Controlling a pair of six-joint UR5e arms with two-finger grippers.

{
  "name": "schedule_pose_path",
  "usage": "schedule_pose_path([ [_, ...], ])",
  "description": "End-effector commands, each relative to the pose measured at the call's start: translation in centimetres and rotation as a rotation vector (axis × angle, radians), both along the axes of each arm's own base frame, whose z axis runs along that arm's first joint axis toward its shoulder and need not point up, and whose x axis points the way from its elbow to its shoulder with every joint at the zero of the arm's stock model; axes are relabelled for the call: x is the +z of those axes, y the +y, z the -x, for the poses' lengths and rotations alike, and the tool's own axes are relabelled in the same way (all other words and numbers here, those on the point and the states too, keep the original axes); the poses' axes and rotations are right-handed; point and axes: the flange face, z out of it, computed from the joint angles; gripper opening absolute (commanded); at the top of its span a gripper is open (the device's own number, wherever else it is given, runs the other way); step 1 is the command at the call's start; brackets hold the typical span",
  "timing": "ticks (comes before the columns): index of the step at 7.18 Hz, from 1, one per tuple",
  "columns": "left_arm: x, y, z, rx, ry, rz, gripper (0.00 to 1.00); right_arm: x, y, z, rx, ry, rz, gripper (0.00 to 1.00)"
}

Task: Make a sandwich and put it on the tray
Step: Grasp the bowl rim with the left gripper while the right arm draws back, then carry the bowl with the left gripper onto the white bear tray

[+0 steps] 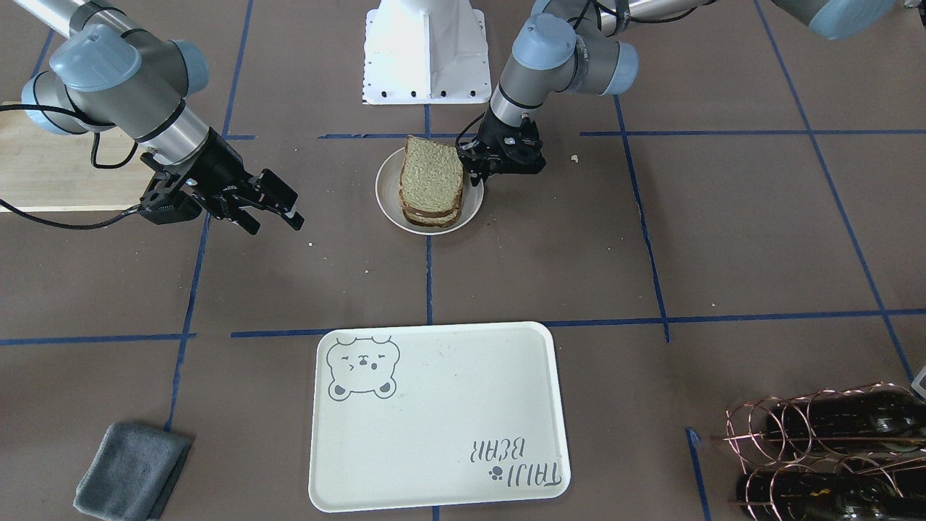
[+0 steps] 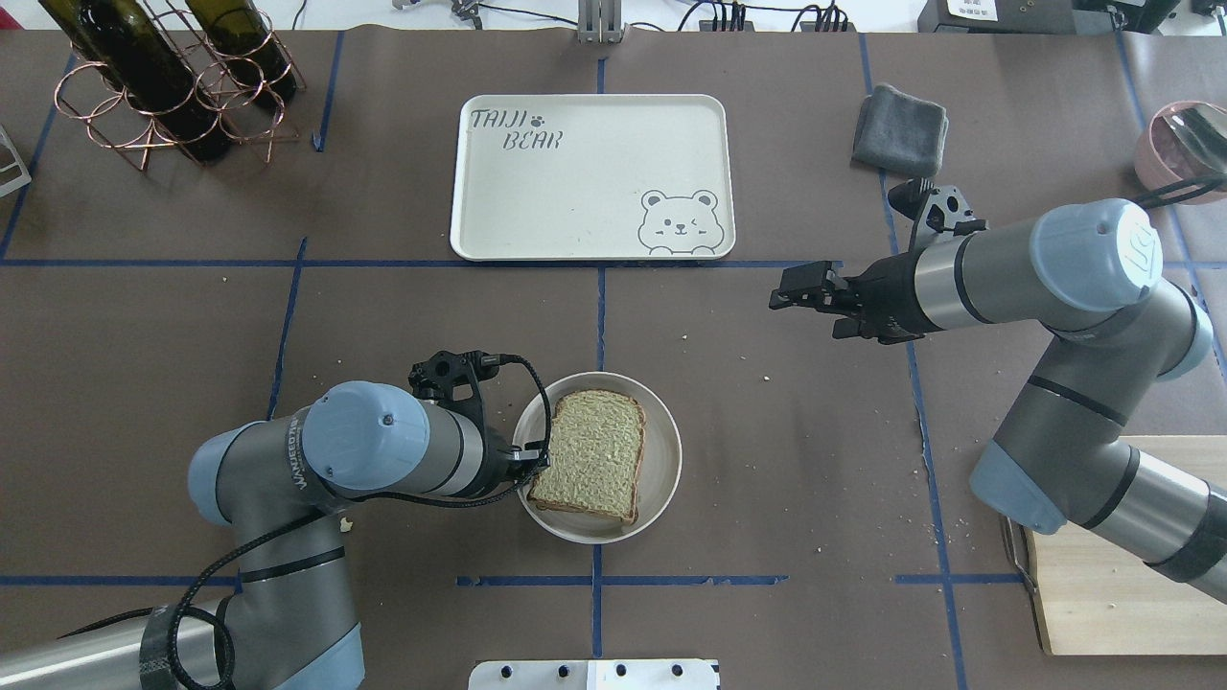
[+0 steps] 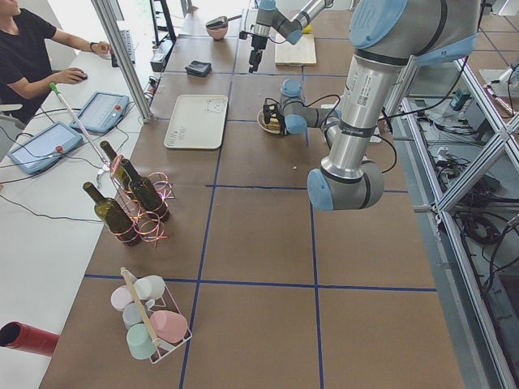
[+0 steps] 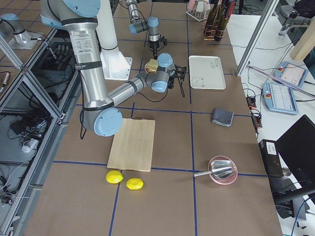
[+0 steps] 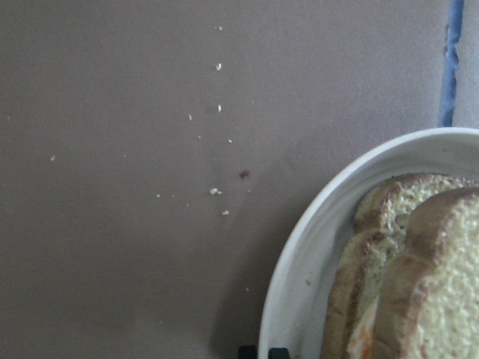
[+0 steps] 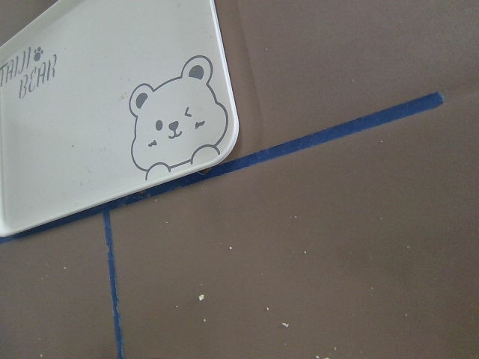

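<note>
The sandwich (image 1: pixel 432 181), two speckled bread slices with a bit of egg at the edge, lies on a small round whitish plate (image 1: pixel 472 208) on the table in front of the robot's base. My left gripper (image 1: pixel 480 178) is at the plate's rim and shut on it; the left wrist view shows the rim (image 5: pixel 299 262) and the sandwich (image 5: pixel 419 269) close up. My right gripper (image 1: pixel 273 208) is open and empty, hovering well to the side of the plate. The cream tray (image 1: pixel 434 420) with the bear drawing lies empty across the table; its corner shows in the right wrist view (image 6: pixel 75 134).
A folded grey cloth (image 2: pixel 901 129) lies beside the tray. A copper rack with wine bottles (image 2: pixel 163 77) stands at the far left corner. A wooden cutting board (image 2: pixel 1112 585) is under my right arm. A pink bowl (image 2: pixel 1179 144) sits at the right edge.
</note>
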Motion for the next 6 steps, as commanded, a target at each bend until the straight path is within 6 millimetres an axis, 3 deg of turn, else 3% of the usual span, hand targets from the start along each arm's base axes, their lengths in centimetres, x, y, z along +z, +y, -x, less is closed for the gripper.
schedule_pose_path([
  [1,-1.4,-0.1,0.4,-0.007,0.033,-0.003,0.0,-0.5,0.1,-0.3,0.003,-0.008,-0.006,1.0],
  [4,-3.1,-1.4,1.8,-0.097,0.168,0.093,0.0,-0.1,0.5,-0.7,0.0,-0.005,-0.003,1.0],
  [6,-4.4,-3.8,3.2,-0.191,0.23,0.199,0.0,0.4,1.8,-2.1,-0.003,-0.003,0.0,1.0],
])
